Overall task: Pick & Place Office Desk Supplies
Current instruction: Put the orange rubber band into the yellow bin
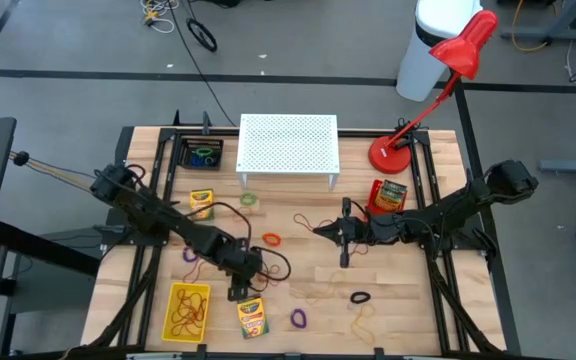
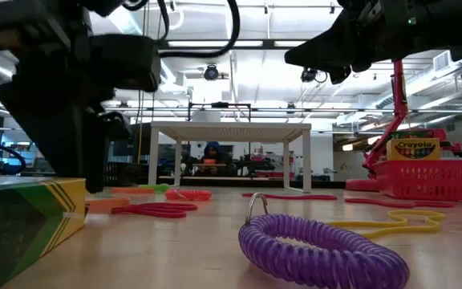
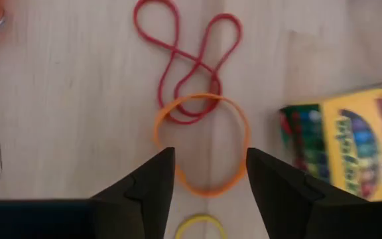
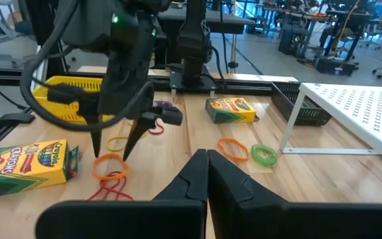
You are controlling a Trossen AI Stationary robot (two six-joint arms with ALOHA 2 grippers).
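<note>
Left gripper (image 3: pixel 209 174) (jaws apart), over orange band (image 3: pixel 202 143)

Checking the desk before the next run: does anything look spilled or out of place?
Yes. Rubber bands and coloured loops lie scattered loose over the table instead of in the yellow tray. An orange band overlaps a red one just ahead of the left gripper.

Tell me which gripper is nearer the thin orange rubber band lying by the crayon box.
Left. The left gripper hangs open right over the orange rubber band; the right gripper waits shut across the table.
</note>
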